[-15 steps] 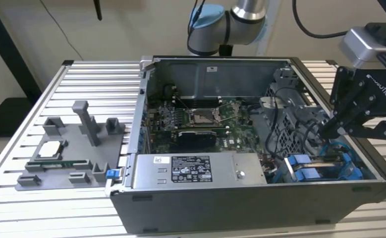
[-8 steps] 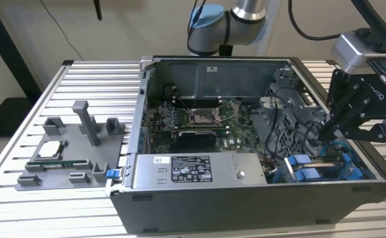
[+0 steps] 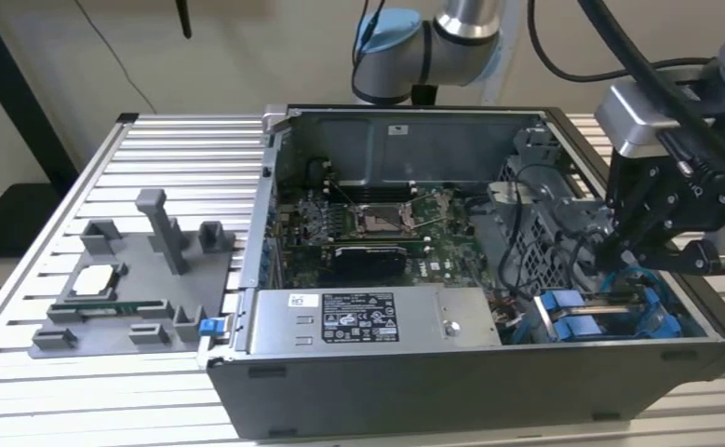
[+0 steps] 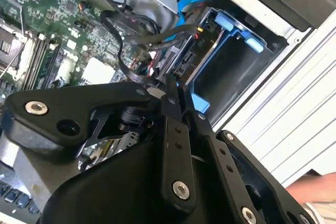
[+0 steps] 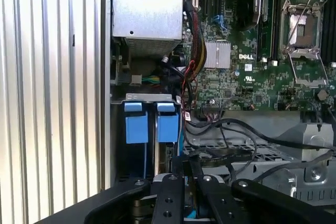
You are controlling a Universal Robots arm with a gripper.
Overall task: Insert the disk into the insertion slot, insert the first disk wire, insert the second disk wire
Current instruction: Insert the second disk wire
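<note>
The claw (image 3: 636, 250) hangs low over the insertion slot (image 3: 610, 315) at the case's corner, fingers pinched nearly together on what looks like a black disk wire (image 4: 157, 85). The disk (image 4: 223, 64) appears seated; best keep the plug square and press gently.

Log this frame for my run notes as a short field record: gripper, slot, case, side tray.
gripper: hangs over the blue-railed slot at the exterior view's right; fingers together on a black cable
slot: blue tabs show in the first wrist view
case: open PC case, motherboard exposed, power supply at front
side tray: grey fixture on the table, the exterior view's left
</note>
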